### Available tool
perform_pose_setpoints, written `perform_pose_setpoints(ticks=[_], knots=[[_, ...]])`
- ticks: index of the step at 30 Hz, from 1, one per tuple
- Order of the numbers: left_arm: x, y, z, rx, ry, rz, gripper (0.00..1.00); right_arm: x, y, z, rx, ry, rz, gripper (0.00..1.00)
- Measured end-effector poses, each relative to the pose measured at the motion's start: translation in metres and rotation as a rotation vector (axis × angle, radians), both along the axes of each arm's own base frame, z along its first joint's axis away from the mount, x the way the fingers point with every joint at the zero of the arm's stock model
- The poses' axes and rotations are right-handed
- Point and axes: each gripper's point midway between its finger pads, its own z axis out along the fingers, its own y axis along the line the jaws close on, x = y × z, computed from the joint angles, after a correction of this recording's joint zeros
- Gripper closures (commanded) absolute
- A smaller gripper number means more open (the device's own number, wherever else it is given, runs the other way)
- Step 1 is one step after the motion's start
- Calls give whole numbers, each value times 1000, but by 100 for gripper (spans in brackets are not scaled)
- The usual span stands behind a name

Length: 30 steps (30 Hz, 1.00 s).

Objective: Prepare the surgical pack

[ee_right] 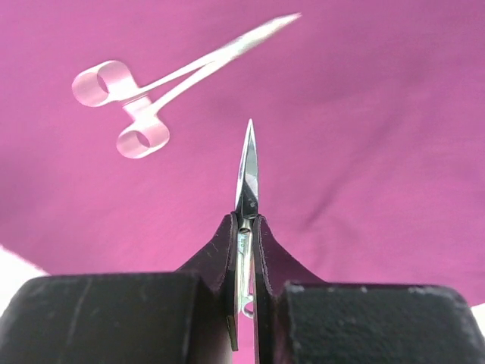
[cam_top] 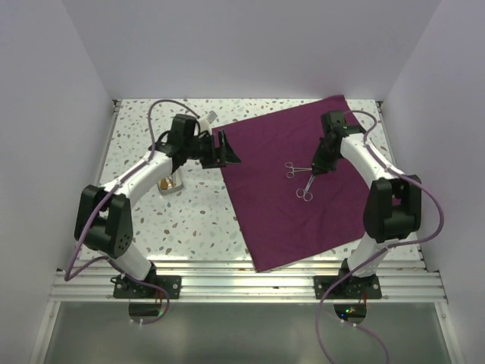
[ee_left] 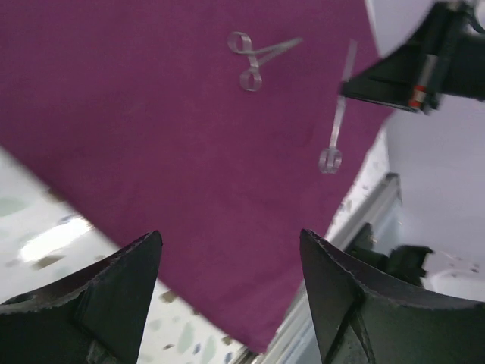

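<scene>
**Surgical pack in preparation.** The plum-purple cloth (cam_top: 303,224) is spread flat on the speckled table (cam_top: 189,220), judged to serve as the wrapping layer on which instruments are laid out. The right gripper (ee_right: 244,224) is closed tight on the scissors (ee_right: 248,171). These are pinched edge-on, with the pointed tip projecting beyond the fingertips, a narrow grip judged suitable for repositioning a thin, flat instrument. The forceps (ee_right: 136,98) are seen lying on the cloth ahead and to the left of this gripper, apart from it. The left gripper (ee_left: 229,239) is held wide apart and empty above the cloth near its edge, presumably on its way to take the scissors from the right gripper. Behind it, beneath its forearm, a small steel tray (cam_top: 168,187) is set on the table. Something yellowish is contained in it, but it cannot be identified.
</scene>
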Motion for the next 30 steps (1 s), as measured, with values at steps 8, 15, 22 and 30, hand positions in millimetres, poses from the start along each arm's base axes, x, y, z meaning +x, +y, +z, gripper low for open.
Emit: perform_pose_setpoints(ticks=[8, 15, 22, 30], knots=[[-39, -113, 7, -225, -4, -276, 19, -7, 112, 51, 185, -112, 251, 100], [-62, -143, 10, -297, 33, -358, 28, -14, 149, 84, 287, -168, 302, 100], [-66, -144, 11, -325, 62, -364, 75, -18, 159, 92, 353, -163, 292, 100], [-53, -131, 5, -308, 48, -344, 100, -7, 170, 105, 385, -175, 292, 100]])
